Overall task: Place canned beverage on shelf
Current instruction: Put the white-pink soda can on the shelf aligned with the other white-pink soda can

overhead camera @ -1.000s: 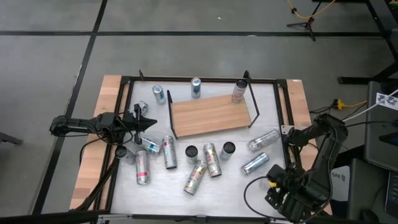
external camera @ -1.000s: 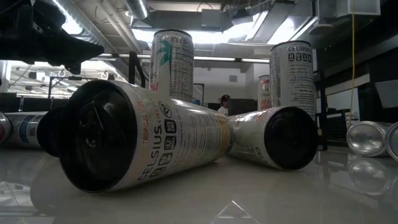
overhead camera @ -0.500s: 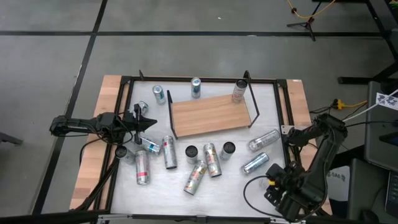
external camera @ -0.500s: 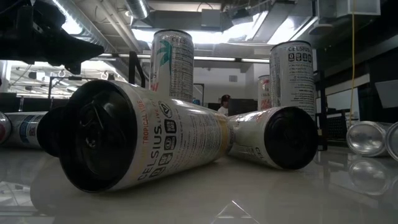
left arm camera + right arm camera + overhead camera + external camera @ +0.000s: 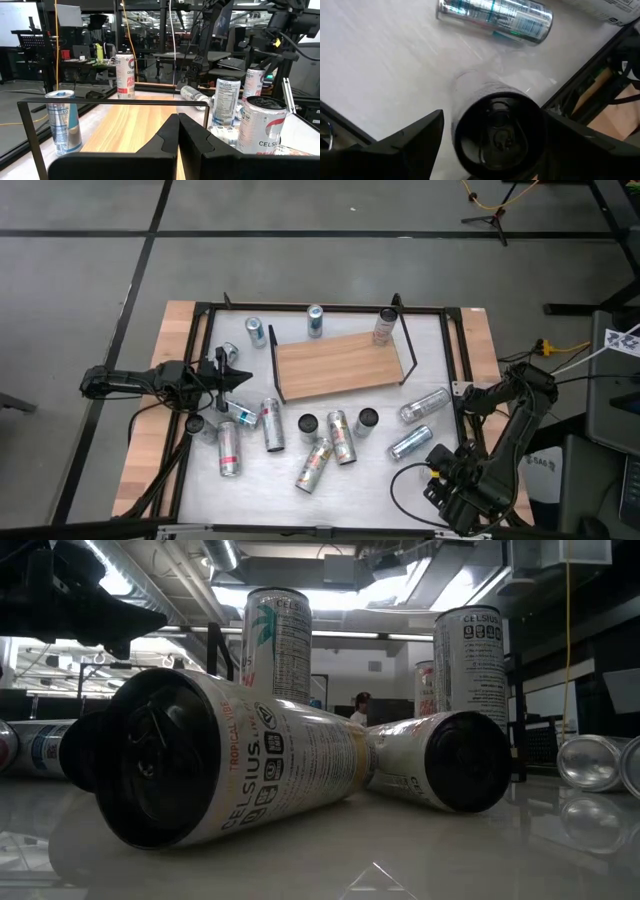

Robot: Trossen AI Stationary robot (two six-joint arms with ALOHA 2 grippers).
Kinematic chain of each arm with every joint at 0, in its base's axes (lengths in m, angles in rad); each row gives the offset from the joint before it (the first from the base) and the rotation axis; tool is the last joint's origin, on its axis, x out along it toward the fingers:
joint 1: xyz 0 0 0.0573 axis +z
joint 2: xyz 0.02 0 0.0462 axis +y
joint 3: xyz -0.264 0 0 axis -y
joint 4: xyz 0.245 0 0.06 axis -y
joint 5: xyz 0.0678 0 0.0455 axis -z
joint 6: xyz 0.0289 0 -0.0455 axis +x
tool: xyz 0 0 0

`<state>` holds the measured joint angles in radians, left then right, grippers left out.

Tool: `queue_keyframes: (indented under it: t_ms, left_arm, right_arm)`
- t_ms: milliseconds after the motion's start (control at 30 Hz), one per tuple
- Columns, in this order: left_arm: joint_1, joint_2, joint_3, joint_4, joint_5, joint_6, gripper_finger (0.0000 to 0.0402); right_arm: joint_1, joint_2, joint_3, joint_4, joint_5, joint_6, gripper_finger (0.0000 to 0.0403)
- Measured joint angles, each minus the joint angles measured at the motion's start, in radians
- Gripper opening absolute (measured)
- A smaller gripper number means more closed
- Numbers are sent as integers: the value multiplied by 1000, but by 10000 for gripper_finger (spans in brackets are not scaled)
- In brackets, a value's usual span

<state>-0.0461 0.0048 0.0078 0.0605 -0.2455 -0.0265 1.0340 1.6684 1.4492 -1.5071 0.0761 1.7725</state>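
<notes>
White table (image 5: 430, 370); a person (image 5: 359, 708), seemingly, far behind in room.

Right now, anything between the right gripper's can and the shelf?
Yes. The right gripper stands open around an upright can at the table's near right corner. Two lying cans sit on the direct line to the shelf, whose black wire end faces that side.

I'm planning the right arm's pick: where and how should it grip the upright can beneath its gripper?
Grip its round side wall from above. The can stands upright with its lid facing up, and the open right gripper straddles it with a finger on either side.
</notes>
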Motion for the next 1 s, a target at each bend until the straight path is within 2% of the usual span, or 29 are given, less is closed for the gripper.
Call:
queue_keyframes:
  t_ms: [433,733,1000]
  left_arm:
    - [0,0,0,0,0,0,2]
    - [0,0,0,0,0,0,2]
    - [0,0,0,0,-1,0,2]
  right_arm:
    - [0,0,-105,119,-70,-53,323]
    - [0,-4,-99,128,-69,-55,246]
    - [-83,-8,-15,99,-70,-266,248]
